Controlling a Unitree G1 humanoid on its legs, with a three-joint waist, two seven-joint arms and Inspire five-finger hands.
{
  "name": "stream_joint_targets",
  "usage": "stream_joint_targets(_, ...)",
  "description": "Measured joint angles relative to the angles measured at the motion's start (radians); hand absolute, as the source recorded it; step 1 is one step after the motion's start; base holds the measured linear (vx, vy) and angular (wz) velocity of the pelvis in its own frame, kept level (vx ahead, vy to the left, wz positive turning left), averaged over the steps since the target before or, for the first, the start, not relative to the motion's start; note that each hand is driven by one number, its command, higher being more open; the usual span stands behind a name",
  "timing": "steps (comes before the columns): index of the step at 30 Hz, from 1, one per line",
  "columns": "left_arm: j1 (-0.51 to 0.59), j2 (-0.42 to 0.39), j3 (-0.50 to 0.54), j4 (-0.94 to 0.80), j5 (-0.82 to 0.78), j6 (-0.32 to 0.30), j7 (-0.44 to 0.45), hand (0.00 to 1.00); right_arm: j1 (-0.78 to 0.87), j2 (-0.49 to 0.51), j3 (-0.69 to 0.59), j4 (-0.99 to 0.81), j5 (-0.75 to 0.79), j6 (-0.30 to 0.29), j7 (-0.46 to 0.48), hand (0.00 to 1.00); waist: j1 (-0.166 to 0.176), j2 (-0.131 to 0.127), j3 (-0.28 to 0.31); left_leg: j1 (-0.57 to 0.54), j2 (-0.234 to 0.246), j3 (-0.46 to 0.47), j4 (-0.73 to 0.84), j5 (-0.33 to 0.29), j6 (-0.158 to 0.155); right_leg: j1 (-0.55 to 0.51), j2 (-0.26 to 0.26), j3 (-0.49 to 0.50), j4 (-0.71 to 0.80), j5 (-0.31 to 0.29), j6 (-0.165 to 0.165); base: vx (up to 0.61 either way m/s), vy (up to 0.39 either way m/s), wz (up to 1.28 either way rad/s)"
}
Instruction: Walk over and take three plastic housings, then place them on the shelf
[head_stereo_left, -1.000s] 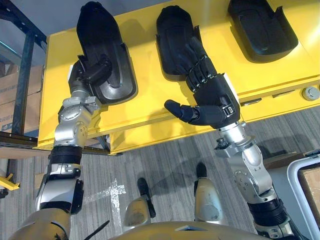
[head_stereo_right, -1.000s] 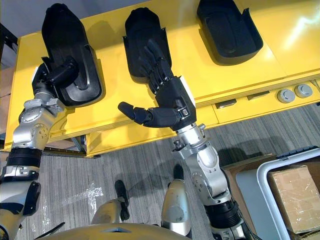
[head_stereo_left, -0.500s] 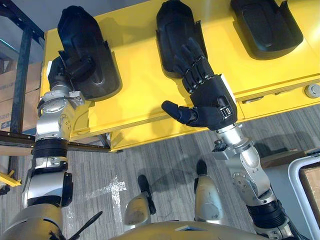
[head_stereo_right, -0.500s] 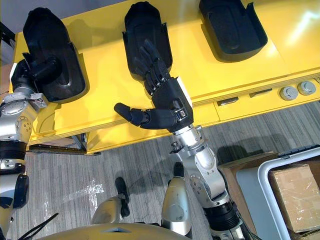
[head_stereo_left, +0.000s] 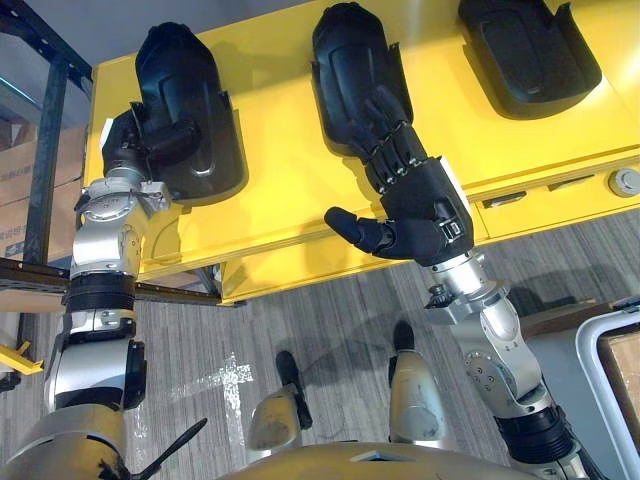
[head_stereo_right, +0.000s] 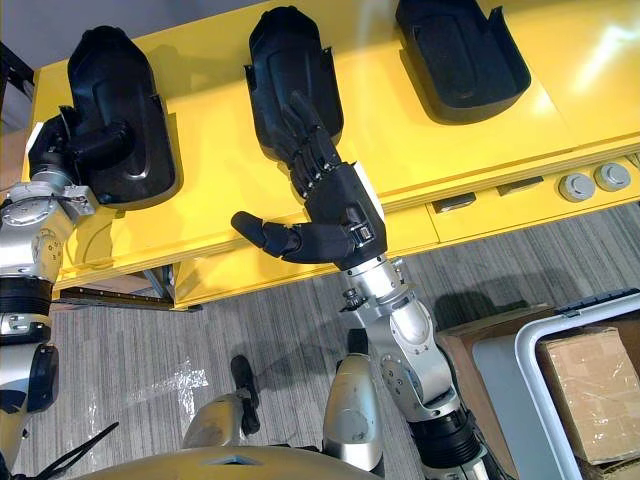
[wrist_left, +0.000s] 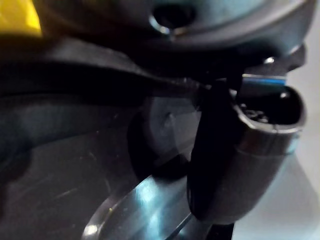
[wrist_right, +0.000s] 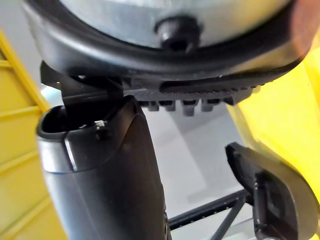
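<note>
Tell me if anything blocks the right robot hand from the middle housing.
Nothing visible does. The right robot hand reaches with straight fingers over the near end of the middle housing on the yellow table; the left robot hand grips the left housing.

A yellow tabletop (head_stereo_left: 285, 160) is carrying three black housings, lying side by side in a row with bare yellow showing between them. The left housing (head_stereo_left: 190, 90) is sitting near the tabletop's left end. The middle housing (head_stereo_left: 345, 60) is lying between it and the right housing (head_stereo_left: 530, 55).
</note>
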Motion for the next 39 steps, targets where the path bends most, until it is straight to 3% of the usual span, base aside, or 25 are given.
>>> stream_joint_targets(16,-0.045,-0.001,-0.014,0.030,0.042,0.056,0.137,1.00,0.000,0.001,0.005,-0.003,-0.002,0.017,-0.001,1.00,-0.020,0.002,-0.001,0.002,-0.001,0.009,0.000,0.000,0.000,-0.005,0.001,0.008,0.003,0.002,0.002,0.00,0.000,-0.01)
stream_joint_targets(27,-0.046,0.006,-0.025,0.015,0.042,0.030,0.194,1.00,0.080,0.010,-0.007,-0.012,-0.004,0.013,0.021,1.00,-0.030,0.014,-0.015,0.066,-0.002,-0.002,-0.018,0.000,0.000,0.078,0.002,-0.008,-0.037,0.009,0.009,0.00,0.002,0.01)
stream_joint_targets(31,-0.046,0.068,-0.026,-0.070,0.042,-0.017,0.182,1.00,0.082,0.017,-0.016,-0.003,-0.007,-0.006,0.026,1.00,-0.027,0.020,-0.047,0.071,-0.002,-0.017,-0.023,0.000,0.000,0.115,0.002,-0.028,-0.084,0.026,0.014,0.02,0.016,0.11)
stream_joint_targets(34,-0.046,0.119,-0.026,-0.194,0.042,-0.078,0.182,1.00,0.076,0.029,-0.024,0.031,-0.011,-0.028,0.025,1.00,-0.007,0.018,-0.094,0.094,-0.004,-0.022,-0.040,0.000,0.000,0.146,0.002,-0.038,-0.106,0.033,0.016,0.06,0.015,0.05)
stream_joint_targets(39,-0.046,0.134,-0.026,-0.371,0.042,-0.210,0.191,1.00,0.071,0.042,-0.020,0.074,-0.047,-0.048,-0.002,1.00,0.018,0.020,-0.159,0.138,-0.004,-0.034,-0.056,-0.004,-0.003,0.212,0.002,-0.062,-0.142,0.033,0.017,0.04,0.018,0.08)
